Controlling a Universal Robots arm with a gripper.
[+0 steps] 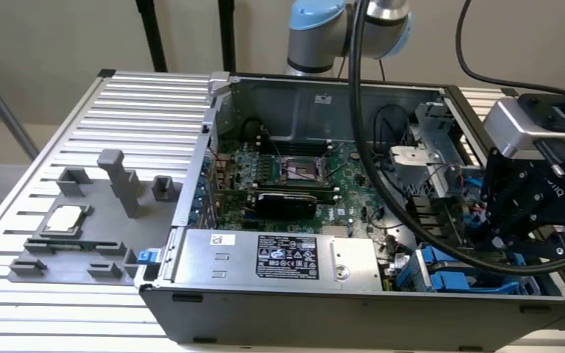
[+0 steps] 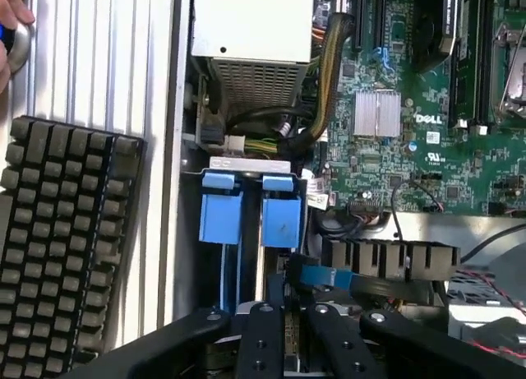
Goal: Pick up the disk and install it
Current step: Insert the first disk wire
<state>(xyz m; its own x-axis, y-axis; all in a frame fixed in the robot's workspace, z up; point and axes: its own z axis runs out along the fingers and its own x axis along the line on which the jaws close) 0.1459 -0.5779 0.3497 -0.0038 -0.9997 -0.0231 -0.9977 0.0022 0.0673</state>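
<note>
Gripper (image 1: 518, 232) hangs over the open computer case's (image 1: 312, 84) near corner at the exterior view's right, the disk (image 2: 256, 264) edge-on in the blue drive cage (image 2: 222, 219) directly past the fingers (image 2: 261, 338), long axis along the slot; finger opening cannot be told.

You have a ribbed aluminium table (image 1: 145, 103) of long slats carrying everything. The open computer case (image 1: 361, 298) stands on it toward the exterior view's right. To the exterior view's left of the case lies a grey fixture plate (image 1: 86, 243) with upright posts, touching the slats. In the wrist view, a black keyboard (image 2: 57, 247) rests on the slats just beside the case wall.
</note>
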